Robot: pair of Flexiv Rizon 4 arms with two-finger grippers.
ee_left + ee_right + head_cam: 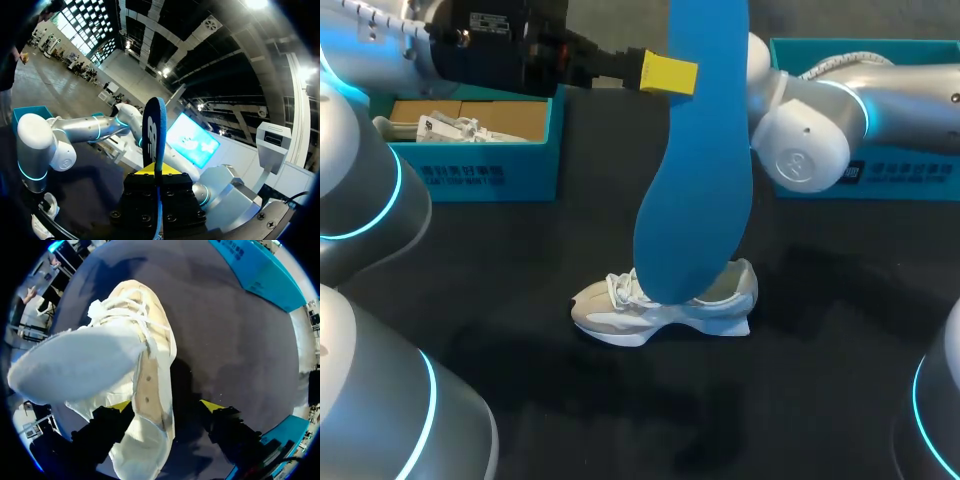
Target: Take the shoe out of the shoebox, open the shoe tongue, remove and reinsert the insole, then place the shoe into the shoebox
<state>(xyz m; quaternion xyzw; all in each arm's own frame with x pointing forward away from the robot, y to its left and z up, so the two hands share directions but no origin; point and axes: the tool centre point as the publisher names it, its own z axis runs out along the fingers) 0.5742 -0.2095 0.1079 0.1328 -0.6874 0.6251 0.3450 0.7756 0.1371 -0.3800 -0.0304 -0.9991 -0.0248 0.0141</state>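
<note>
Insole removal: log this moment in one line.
left end effector: shut on blue insole, upright over white sneaker | right end effector: open at sneaker's side | stage: insole out, not yet reinserted

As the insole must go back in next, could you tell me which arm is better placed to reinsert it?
Left, I would say: the left tool grips the blue insole, hanging over the shoe. The right tool sits low at the shoe, open, fit to steady it.
</note>
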